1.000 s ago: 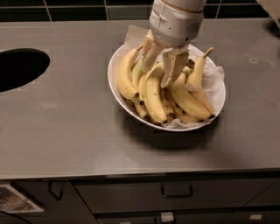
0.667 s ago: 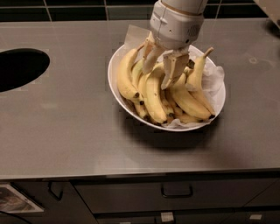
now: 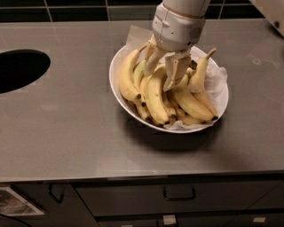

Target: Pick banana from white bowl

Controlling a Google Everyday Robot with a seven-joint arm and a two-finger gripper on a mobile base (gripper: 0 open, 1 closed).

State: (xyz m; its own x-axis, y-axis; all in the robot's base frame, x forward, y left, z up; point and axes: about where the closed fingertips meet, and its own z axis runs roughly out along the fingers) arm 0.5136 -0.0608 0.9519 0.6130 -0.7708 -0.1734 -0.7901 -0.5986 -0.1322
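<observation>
The white bowl [image 3: 116,66] stands on the grey counter, lined with crumpled white paper and filled with several bananas. My gripper [image 3: 163,71] hangs from above into the middle of the pile. Its two pale fingers [image 3: 175,73] are open and straddle the upper end of the long, curved yellow banana [image 3: 156,95], which runs toward the bowl's front rim. I cannot tell whether the fingers press on it. Another long yellow banana [image 3: 126,80] lies along the left rim, and a green-tinged one [image 3: 139,71] sits beside it.
The grey counter [image 3: 66,128] has a dark round opening [image 3: 20,68] at the far left. A dark tiled wall [image 3: 80,8] runs along the back. Drawers with handles [image 3: 179,195] sit below the front edge. A banana [image 3: 200,71] sticks upright at the bowl's right.
</observation>
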